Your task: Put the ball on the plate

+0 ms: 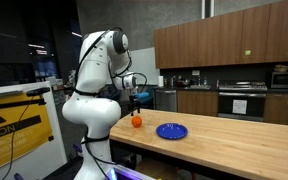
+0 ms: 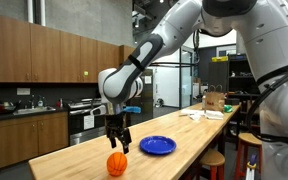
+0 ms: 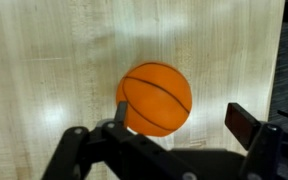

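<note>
The orange ball (image 1: 137, 121) lies on the wooden table near its end, also seen in an exterior view (image 2: 117, 163). In the wrist view the ball (image 3: 156, 98) shows dark seam lines like a basketball. The deep blue plate (image 1: 171, 131) lies flat a short way from it, also seen in an exterior view (image 2: 157, 146). My gripper (image 2: 118, 141) hangs open just above the ball, fingers pointing down, and also shows in an exterior view (image 1: 137, 100). In the wrist view my gripper (image 3: 184, 120) is open and empty, with the ball close to one finger.
The long wooden table (image 2: 199, 135) holds papers and a brown bag (image 2: 215, 101) at its far end. Kitchen cabinets and an oven (image 1: 241, 101) stand behind it. The table's edge (image 3: 280, 80) runs close beside the ball.
</note>
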